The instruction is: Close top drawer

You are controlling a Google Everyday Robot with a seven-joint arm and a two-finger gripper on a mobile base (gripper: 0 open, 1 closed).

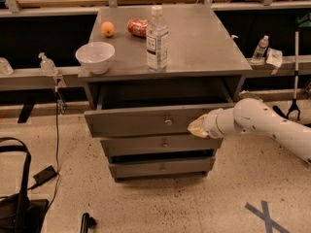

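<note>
Gripper point(197, 128): pale, matt covering, located at the front of the top drawer point(131, 124). Drawer front: grey matt metal. Knob point(168, 122), left of gripper: bright metal. Arm point(262, 123), right of gripper: white, smooth, slightly glossy shell. Above gripper: counter point(204, 42), dull grey metal; bottle point(157, 40), clear plastic; bowl point(95, 57), white, glossy.

Nothing legible anywhere; label point(153, 45) on the water bottle point(157, 33) unreadable. Blue cross point(265, 215) marked on the floor point(194, 203). Claw point(197, 128) at the front of the top drawer point(136, 123), right of its knob point(168, 122).
</note>
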